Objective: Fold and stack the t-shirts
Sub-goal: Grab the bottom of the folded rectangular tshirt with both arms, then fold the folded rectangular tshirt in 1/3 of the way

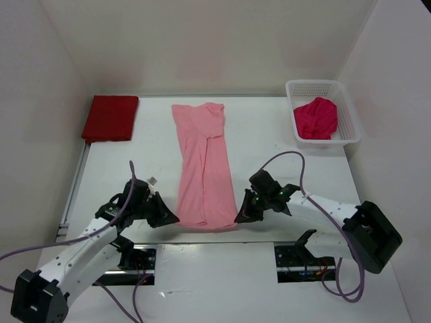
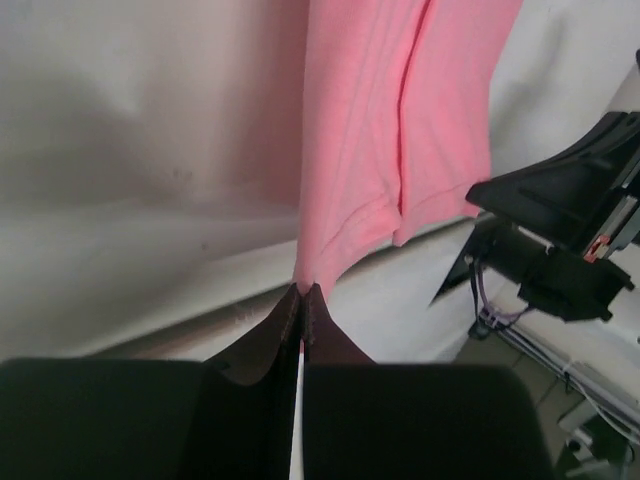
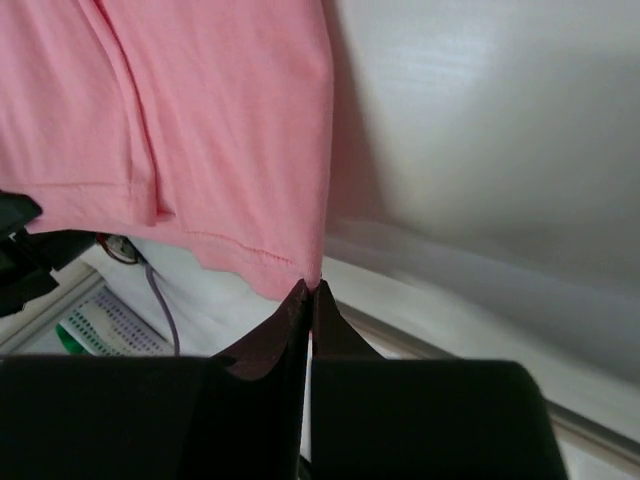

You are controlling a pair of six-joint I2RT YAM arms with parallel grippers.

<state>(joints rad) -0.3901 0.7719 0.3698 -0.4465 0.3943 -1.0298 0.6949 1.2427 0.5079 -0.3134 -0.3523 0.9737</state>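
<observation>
Red shirt folded at far-left corner of table; pink shirt mid-fold, L gripper & R gripper pinching its near corners; crimson shirt unfolded in far-right basket.

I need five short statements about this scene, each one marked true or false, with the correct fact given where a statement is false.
1. The pink shirt lies as a long strip in the middle of the table. True.
2. The left gripper hangs open above the pink shirt. False: it is shut on the shirt's near left corner.
3. The right gripper is shut on the pink shirt's near right corner. True.
4. The basket holds nothing. False: the magenta shirt lies crumpled in it.
5. The dark red shirt lies folded at the far left of the table. True.
</observation>
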